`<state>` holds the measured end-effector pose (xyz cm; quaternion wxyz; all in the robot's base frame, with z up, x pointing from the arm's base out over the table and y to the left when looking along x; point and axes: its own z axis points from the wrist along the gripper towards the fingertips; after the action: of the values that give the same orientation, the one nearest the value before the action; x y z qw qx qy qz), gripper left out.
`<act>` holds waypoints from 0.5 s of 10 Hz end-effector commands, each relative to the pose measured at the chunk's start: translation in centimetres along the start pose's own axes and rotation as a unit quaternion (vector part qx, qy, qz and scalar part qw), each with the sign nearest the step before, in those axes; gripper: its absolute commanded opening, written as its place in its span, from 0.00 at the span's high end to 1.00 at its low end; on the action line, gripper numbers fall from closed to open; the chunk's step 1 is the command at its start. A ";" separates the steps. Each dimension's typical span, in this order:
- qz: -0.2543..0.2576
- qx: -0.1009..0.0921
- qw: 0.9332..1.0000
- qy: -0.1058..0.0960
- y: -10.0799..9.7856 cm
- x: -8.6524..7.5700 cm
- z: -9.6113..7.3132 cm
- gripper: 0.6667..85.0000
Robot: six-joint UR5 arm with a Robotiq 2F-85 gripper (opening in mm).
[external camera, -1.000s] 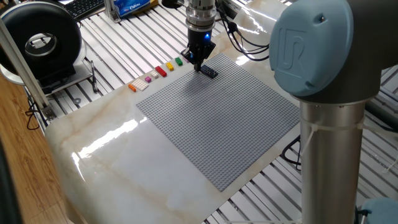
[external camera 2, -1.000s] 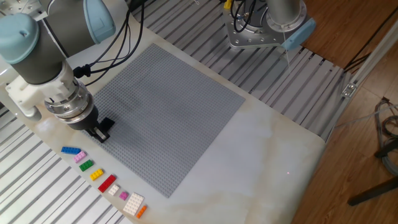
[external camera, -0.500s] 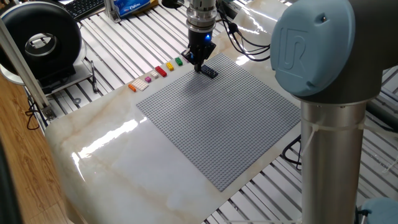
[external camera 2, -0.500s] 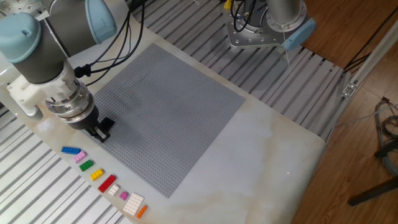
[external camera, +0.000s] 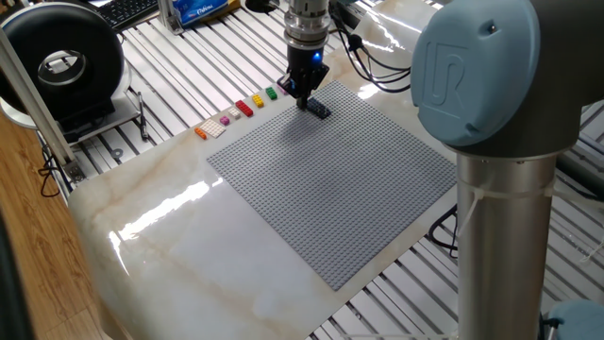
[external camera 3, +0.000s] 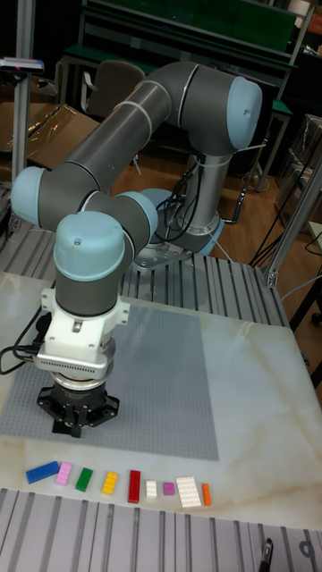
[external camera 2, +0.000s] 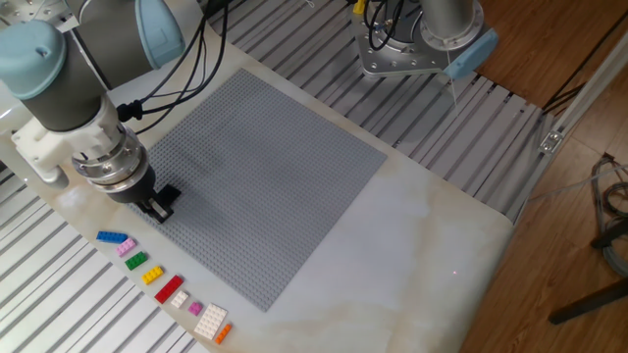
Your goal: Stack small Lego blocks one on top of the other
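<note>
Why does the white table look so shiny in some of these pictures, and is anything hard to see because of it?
In one fixed view, bright streaks of glare lie on the marble table, while the grey baseplate stays matte. The other fixed view is evener, and the row of small Lego blocks reads clearly. In the tall fixed view, the arm leaves the gripper fingers in view.

A raised "UR" logo stands on the blue cap [external camera: 486, 66] of the near arm joint. The print on the blue box [external camera: 200, 8] at the far side is too small to read.
</note>
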<state>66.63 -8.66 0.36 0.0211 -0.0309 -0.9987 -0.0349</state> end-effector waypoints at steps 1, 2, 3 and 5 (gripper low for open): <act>-0.001 -0.002 1.000 0.001 -0.2 0.1 -0.2 1.00; -0.003 -0.001 1.000 0.001 -0.3 0.1 -0.2 1.00; -0.002 -0.002 1.000 0.000 -0.2 0.0 -0.2 1.00; 0.003 -0.005 1.000 0.002 0.1 0.0 -0.3 1.00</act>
<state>66.51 -8.87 0.43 0.0234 -0.0279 -0.9988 -0.0334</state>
